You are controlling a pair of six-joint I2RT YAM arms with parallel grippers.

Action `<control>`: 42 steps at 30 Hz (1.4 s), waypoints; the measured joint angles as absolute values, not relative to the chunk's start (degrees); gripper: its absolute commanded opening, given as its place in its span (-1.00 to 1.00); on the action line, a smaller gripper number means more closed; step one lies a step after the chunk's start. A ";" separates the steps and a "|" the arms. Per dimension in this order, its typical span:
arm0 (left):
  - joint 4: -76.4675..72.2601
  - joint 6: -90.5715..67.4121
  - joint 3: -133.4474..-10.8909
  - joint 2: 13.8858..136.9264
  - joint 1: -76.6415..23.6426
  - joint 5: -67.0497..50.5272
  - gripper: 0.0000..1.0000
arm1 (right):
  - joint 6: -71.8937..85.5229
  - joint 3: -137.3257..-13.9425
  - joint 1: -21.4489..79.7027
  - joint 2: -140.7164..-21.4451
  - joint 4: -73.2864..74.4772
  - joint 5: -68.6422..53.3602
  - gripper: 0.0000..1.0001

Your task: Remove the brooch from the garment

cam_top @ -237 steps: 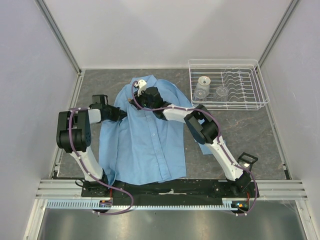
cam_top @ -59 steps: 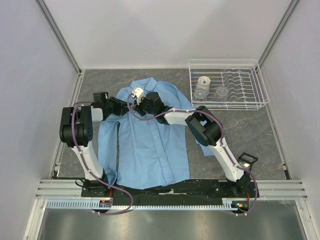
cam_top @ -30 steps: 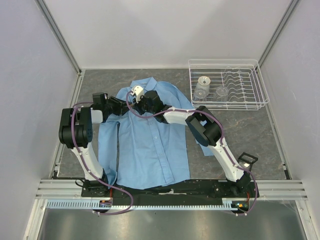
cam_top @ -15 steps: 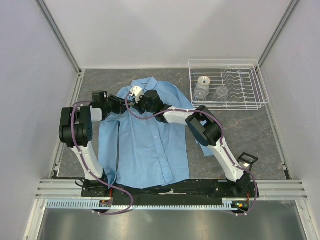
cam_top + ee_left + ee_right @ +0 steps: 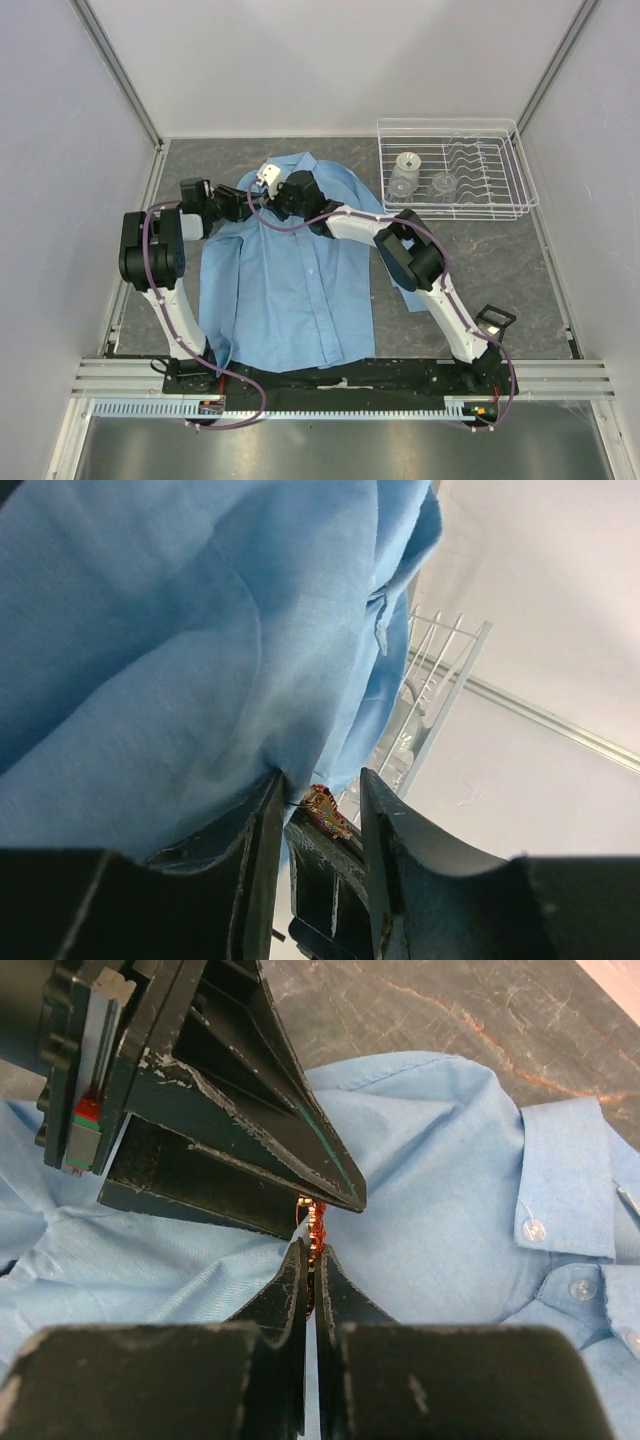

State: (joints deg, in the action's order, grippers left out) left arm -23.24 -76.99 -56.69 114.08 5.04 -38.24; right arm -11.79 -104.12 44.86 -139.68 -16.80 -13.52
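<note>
Dark grey stone-patterned tabletop [image 5: 480,260] carries the light blue button-up shirt [image 5: 290,290], spread front up with its collar toward the far wall. A wire dish rack [image 5: 500,200] stands to its right. Both grippers meet beside the collar. The left gripper [image 5: 320,775] has its jaws partly apart, one finger touching a fold of cloth. The right gripper [image 5: 311,1245] has its jaws almost together, pinching the tiny orange-red, beaded-looking brooch [image 5: 325,810] at their tips, between the left fingers and just beside the fold.
</note>
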 measured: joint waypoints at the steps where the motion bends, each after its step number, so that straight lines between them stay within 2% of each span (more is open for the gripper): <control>1: -23.75 -77.36 -56.69 113.93 5.17 -38.39 -0.14 | -11.77 -104.64 44.80 -139.72 -16.62 -13.56 -1.00; 5: -19.29 -77.21 -56.77 111.44 5.39 -36.25 -0.12 | -11.53 -104.99 44.71 -139.72 -17.08 -15.00 -1.00; 14: -7.35 -76.69 -55.27 109.12 7.35 -32.29 -0.10 | -10.02 -94.06 46.06 -136.70 -24.84 -16.99 -1.00; 22: -5.65 -73.38 -54.74 108.68 8.91 -30.79 -0.09 | -9.17 -91.96 47.03 -135.92 -26.24 -15.27 -1.00; 30: -6.31 -71.53 -53.47 103.53 8.73 -35.51 -0.05 | -6.96 -91.96 46.54 -135.92 -26.96 -14.06 -1.00; 42: -7.31 -71.59 -52.75 103.09 5.04 -36.62 -0.07 | -5.32 -91.96 46.37 -135.92 -27.38 -13.39 -1.00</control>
State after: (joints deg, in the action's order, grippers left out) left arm -7.31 -71.59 -52.75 103.09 5.04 -36.62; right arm -5.32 -91.96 46.37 -135.92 -27.38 -13.39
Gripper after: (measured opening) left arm 0.470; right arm 0.036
